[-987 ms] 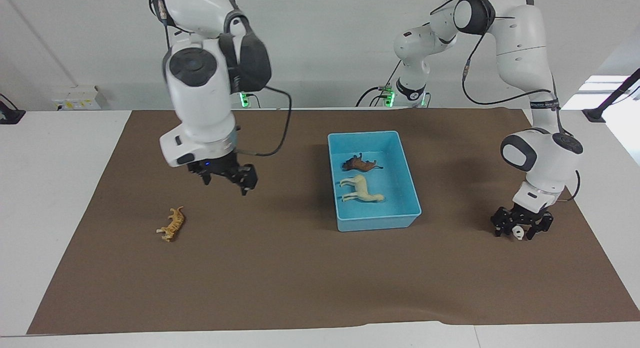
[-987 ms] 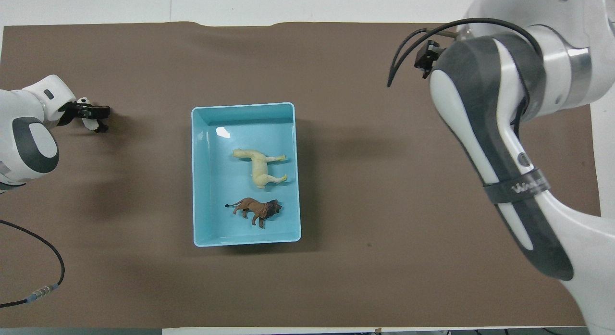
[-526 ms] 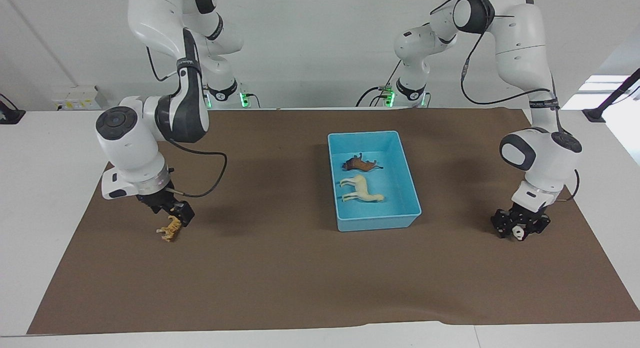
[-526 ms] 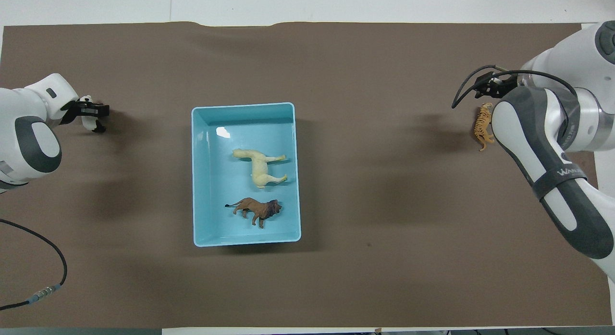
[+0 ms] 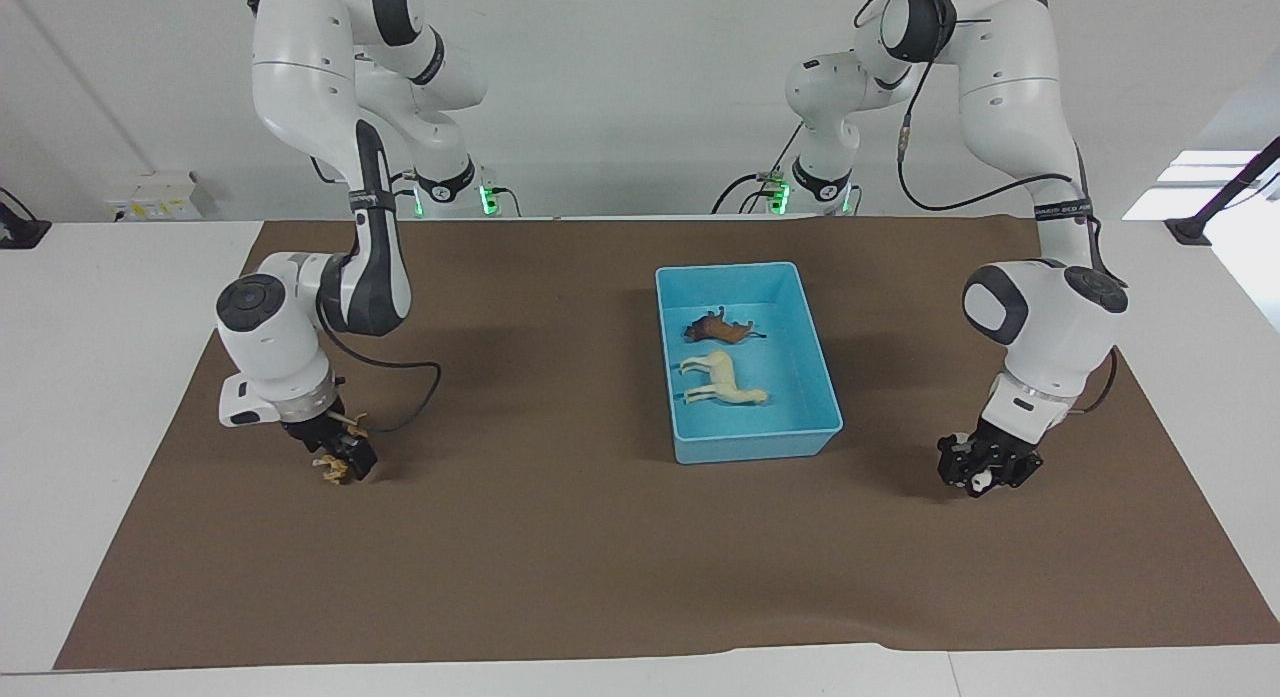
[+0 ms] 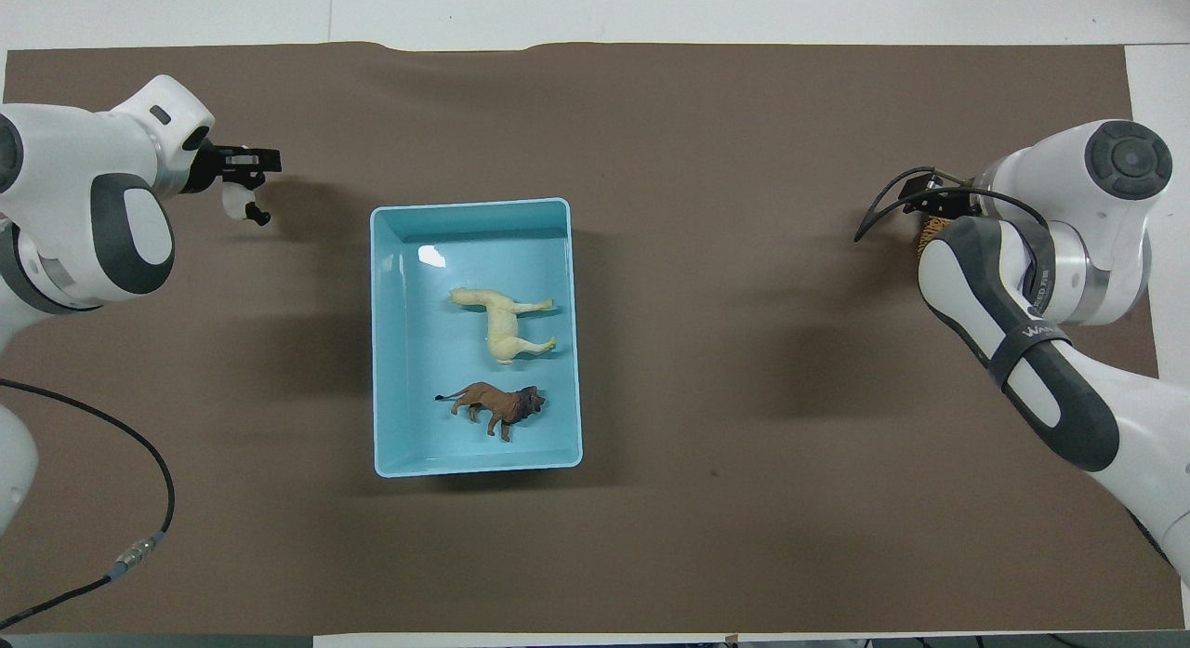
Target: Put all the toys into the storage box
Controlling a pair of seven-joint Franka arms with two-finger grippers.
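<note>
The light blue storage box (image 5: 755, 442) (image 6: 469, 204) stands on the mat between the arms. In it lie the cream llama (image 5: 722, 380) (image 6: 502, 324) and the dark brown figurine (image 5: 718, 328) (image 6: 493, 405). My left gripper (image 5: 985, 467) (image 6: 251, 188) is shut on the black-and-white panda (image 5: 975, 482) (image 6: 232, 200) and holds it low over the mat, beside the box toward the left arm's end. My right gripper (image 5: 345, 455) is down on the orange striped tiger (image 5: 330, 467) (image 6: 930, 230) at the right arm's end; the tiger is mostly hidden under it.
A brown mat (image 5: 600, 557) covers most of the white table. The right arm's black cable (image 5: 400, 417) loops down beside its wrist. The left arm's own cable hangs in the air beside the arm.
My right arm swung out to the tiger and came down onto it. My left gripper carried the panda a short way toward the box.
</note>
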